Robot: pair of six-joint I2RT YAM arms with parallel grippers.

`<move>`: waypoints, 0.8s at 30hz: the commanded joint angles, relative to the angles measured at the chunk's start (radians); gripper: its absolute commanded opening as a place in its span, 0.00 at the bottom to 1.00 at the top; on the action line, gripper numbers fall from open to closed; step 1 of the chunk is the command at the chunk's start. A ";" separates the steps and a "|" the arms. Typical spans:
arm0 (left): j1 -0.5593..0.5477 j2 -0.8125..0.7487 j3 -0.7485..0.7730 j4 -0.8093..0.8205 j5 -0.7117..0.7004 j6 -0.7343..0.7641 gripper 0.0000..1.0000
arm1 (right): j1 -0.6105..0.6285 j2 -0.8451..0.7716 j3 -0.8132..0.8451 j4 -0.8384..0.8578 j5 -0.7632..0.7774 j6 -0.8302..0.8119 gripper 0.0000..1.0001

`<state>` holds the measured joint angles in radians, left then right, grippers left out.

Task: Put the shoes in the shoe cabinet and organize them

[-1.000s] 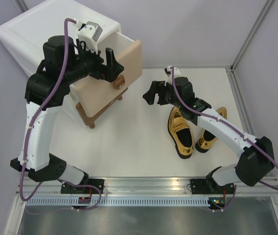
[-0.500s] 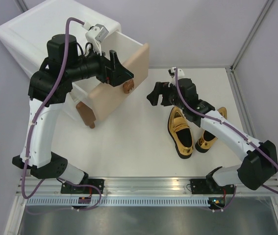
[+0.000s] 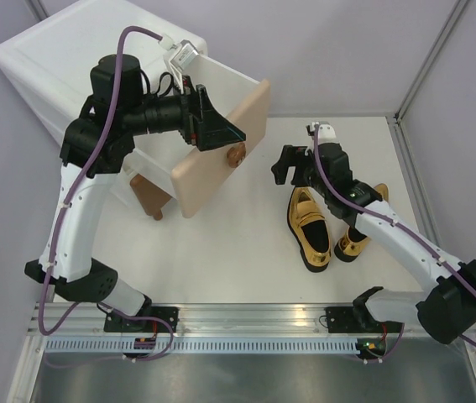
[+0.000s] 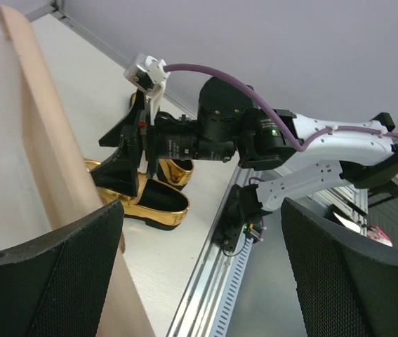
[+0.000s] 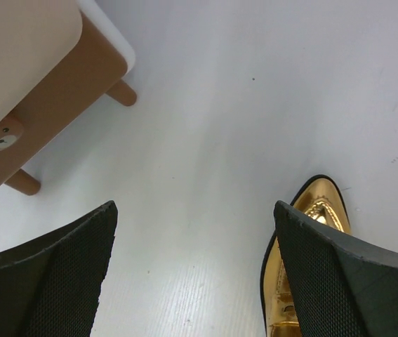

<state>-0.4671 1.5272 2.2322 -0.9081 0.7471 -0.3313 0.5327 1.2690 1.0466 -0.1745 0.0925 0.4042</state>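
two gold shoes (image 3: 309, 228), one cabinet (image 3: 53, 50); left gripper (image 4: 200, 210) and right gripper (image 5: 195, 210) both released.

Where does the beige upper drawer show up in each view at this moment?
Top external: beige drawer pulled out, upper centre.
Left wrist: its front panel runs along the left side.
Right wrist: top-left corner, above the brown drawer.
Shared landmark: gold shoe.

White counter (image 3: 238, 260) here, the shoe cabinet (image 3: 49, 59) standing on its short feet, two gold shoes (image 3: 309, 222) lying side by side off to the cabinet's right.
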 commanded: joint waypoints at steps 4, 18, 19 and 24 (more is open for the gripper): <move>-0.070 0.008 -0.009 0.074 0.066 -0.049 0.95 | -0.011 -0.072 -0.019 -0.045 0.131 -0.039 0.96; -0.076 -0.090 -0.091 0.074 -0.479 0.057 0.99 | -0.020 -0.100 -0.051 -0.079 0.148 -0.036 0.96; -0.076 -0.082 -0.095 0.063 -0.463 0.048 0.98 | -0.020 -0.094 -0.048 -0.077 0.150 -0.034 0.96; -0.076 -0.062 -0.121 0.048 -0.362 0.041 0.98 | -0.020 -0.088 -0.046 -0.079 0.148 -0.038 0.96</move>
<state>-0.5430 1.4471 2.1242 -0.8368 0.3466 -0.3130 0.5175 1.1770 0.9894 -0.2596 0.2203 0.3840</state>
